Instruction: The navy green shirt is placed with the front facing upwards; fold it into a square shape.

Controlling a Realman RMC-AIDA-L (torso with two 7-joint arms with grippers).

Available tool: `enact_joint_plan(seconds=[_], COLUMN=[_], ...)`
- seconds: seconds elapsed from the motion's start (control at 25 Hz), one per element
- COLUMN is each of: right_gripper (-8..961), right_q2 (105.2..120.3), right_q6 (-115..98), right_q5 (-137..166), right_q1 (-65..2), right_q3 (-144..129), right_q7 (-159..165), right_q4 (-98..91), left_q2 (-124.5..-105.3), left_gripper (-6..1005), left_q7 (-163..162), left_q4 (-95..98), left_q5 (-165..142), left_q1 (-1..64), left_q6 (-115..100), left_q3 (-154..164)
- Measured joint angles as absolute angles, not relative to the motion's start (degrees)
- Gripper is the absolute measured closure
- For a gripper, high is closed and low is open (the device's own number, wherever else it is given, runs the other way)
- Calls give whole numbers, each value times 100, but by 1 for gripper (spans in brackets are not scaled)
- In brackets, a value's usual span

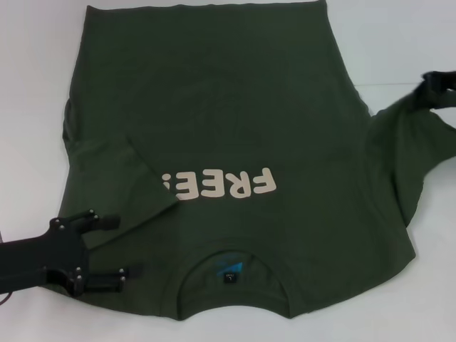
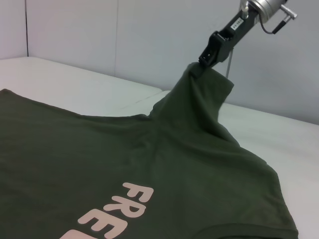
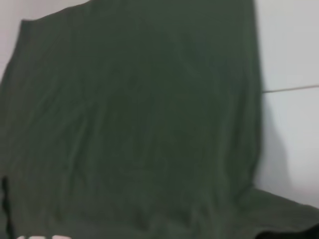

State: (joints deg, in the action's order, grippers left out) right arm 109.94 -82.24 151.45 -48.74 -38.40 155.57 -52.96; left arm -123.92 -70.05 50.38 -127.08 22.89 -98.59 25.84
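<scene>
Olive-green "FREE!" T-shirt (image 1: 228, 142) spread front-up across the white worktop (image 1: 399, 43), left sleeve (image 1: 117, 182) already folded inward; right end effector (image 1: 436, 89) clamped on the right sleeve (image 1: 410, 153) — lifted for folding — left end effector (image 1: 100, 249) wide beside the collar (image 1: 231, 278).

This is looking like a robot test lab or data-collection room rather than a home. A plain white bench (image 1: 399, 43) is lying under the work, with a seam running across its surface, and a bare pale wall (image 2: 124, 35) is rising straight behind it. Black machine arms are reaching in over the bench from both sides
</scene>
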Motion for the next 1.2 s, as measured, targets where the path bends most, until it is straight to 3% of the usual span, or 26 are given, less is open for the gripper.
enact_joint_plan(seconds=[0.52,0.92,1.2], right_gripper=[920,914,909], right_q2=[11119,11180,11377], right_q6=[-8118,-7734,-7570], right_q5=[15148,15142,15070], right_q1=[-5544,-5697,-5721], right_q3=[-4169,-4453,-4422], right_q7=[15616,15625,15623], right_q4=[-4837,-4366,-4302], left_q2=[-12392,-12392,-12392], left_gripper=[49,49,49], left_q7=[-7014,-7014,-7017], left_q4=[5062,5072,5058], left_q5=[-12709,-12709,-12709], left_q1=[2320,2343,2357], left_q6=[-9805,-9768,-9742], left_q3=[2577,2575,2575])
